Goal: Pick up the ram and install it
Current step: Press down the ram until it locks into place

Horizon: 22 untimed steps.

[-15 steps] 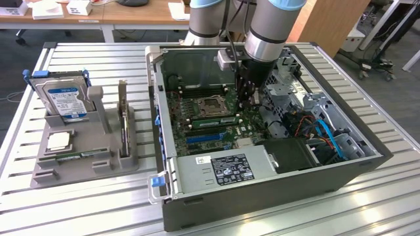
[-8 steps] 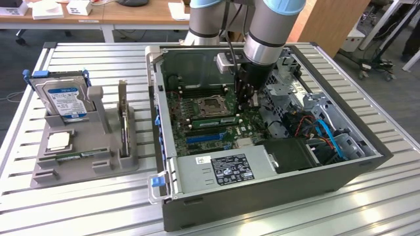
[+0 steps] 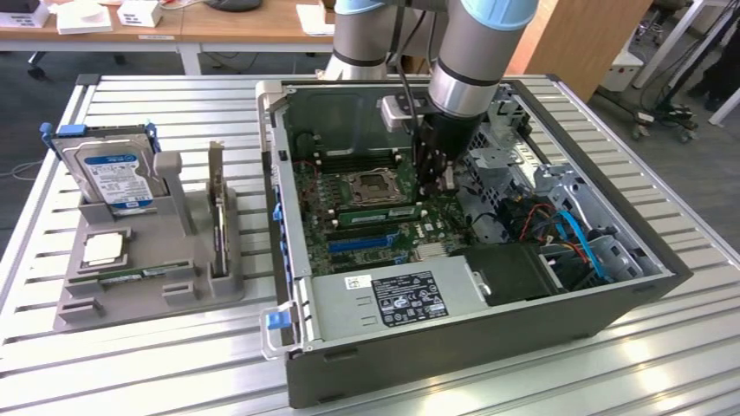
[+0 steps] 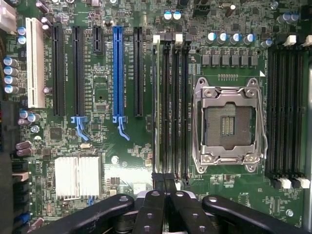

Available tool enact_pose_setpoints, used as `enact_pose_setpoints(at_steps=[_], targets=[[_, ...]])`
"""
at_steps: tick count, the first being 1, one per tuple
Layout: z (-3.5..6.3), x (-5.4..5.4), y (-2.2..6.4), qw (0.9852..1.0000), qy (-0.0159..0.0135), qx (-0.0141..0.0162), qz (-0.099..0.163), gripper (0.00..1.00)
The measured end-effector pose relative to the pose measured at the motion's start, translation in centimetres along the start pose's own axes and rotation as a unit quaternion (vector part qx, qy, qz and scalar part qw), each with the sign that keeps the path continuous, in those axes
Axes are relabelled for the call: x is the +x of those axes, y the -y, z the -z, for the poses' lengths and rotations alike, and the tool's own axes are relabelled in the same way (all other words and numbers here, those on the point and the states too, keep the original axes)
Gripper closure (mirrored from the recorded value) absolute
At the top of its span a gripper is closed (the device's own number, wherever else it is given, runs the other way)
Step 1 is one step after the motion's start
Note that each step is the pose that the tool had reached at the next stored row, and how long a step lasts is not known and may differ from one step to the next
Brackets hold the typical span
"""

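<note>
- Gripper [image 4: 163,181] is fully closed, fingers [image 4: 152,209] pressed together, and I can't see anything pinched between them. In the exterior view it's [image 3: 434,178] down inside the PC case [image 3: 463,347], just beside the CPU socket [image 3: 373,185]

- so where's the ram?

- Green ram [image 4: 157,112] looks like it's standing on edge in the memory slot furthest from the socket [image 4: 229,124]. From outside it's just a thin green strip [image 3: 373,211] next to the socket

- gripper touching it?

- Honestly can't tell. In the wrist view the fingertips sit right over one end of the stick and hide that end and its latch. In the exterior view that end shows just below the fingertips
</note>
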<state>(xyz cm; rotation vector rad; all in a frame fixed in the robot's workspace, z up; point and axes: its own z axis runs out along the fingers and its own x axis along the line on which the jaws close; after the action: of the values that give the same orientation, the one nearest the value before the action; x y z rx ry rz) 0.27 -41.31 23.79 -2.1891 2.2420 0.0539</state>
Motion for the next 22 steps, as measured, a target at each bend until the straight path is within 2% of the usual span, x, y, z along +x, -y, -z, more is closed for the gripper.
enact_pose_setpoints(at_steps=[22], targets=[[-0.68, 0.03, 0.01, 1.0, -0.0002, -0.0001, 0.0, 0.9]])
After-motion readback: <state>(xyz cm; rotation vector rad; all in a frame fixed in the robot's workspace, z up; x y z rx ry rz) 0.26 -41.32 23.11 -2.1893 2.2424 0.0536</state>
